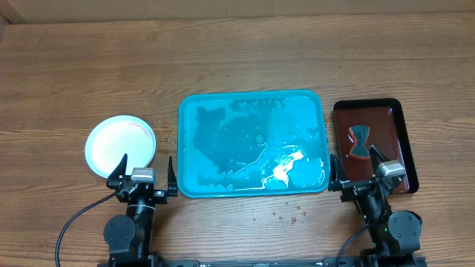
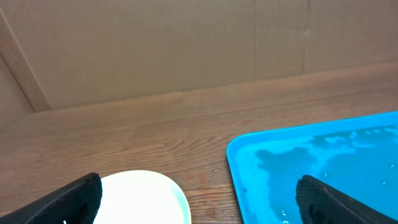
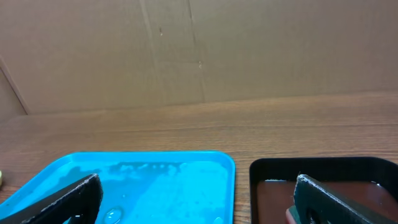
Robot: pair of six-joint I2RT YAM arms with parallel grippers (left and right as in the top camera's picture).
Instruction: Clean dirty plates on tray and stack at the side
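I see both arms tucked at the table's near edge, left gripper (image 1: pixel 144 166) and right gripper (image 1: pixel 355 165) spread wide and empty, flanking the wet turquoise rectangular plastic tray (image 1: pixel 194 182).

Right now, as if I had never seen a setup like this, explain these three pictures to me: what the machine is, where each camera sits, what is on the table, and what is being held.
Two small robot arms sit at the near edge of a wooden table, each ending in two black fingers. One picture looks straight down from above; the other two come from cameras on the wrists, so each shows its own fingers at the bottom corners. The left gripper and the right gripper both stand open and hold nothing. In the middle lies a large turquoise-blue rectangular plastic tray, wet, with no plates on it. To its left sits a round plate stack with a white centre and light blue rim; how many plates it holds I cannot tell. To the right is a smaller dark red-brown tray with a red-and-green object in it.
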